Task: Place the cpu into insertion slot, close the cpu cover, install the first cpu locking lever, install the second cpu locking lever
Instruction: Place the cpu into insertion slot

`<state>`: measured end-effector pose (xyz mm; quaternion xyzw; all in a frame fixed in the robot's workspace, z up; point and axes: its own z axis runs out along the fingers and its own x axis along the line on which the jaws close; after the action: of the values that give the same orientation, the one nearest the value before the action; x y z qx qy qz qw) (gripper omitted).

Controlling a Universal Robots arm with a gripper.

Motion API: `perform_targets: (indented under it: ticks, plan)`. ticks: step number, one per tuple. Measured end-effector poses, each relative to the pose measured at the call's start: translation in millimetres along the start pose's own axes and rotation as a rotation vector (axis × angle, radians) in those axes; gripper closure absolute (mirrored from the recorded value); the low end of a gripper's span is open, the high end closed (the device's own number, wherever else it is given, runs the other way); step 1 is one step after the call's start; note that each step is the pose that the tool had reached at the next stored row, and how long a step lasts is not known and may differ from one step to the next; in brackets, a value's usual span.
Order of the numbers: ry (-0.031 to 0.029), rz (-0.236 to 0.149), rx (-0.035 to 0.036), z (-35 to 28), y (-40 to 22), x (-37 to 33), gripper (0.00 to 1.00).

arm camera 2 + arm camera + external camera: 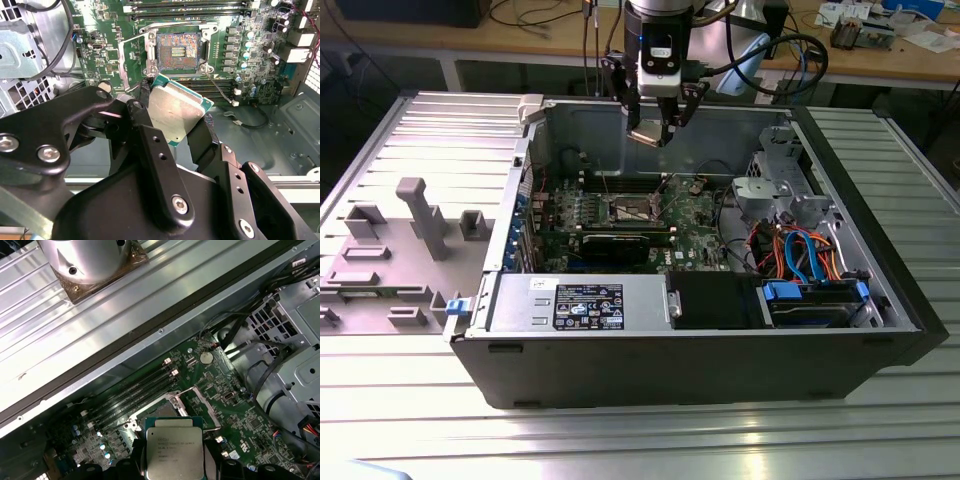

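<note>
Ribbed metal counter (620,440) carried open computer case (670,365). Fingers (202,142) pinched cpu (175,112) by edges, held above board (240,75), short of bare insertion slot (176,50). Risk: chip looked tilted; crooked landing could bend slot's contacts, or chip could slip from pinch.

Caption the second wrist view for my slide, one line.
End effector holds the cpu over the motherboard, near the empty insertion slot with its cpu cover open.

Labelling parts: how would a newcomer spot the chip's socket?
Find the green board in the open case. Below the chip in the tool, the socket is a square golden contact field in a metal rim, unlike the long memory slots beside it.
</note>
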<state>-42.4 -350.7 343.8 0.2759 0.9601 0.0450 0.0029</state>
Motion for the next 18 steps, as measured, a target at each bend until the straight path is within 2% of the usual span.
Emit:
perform_targets:
  ticks: [18]
  plan:
    - [-0.0011,0.012,-0.0002,0.0,0.0,0.0,0.45]
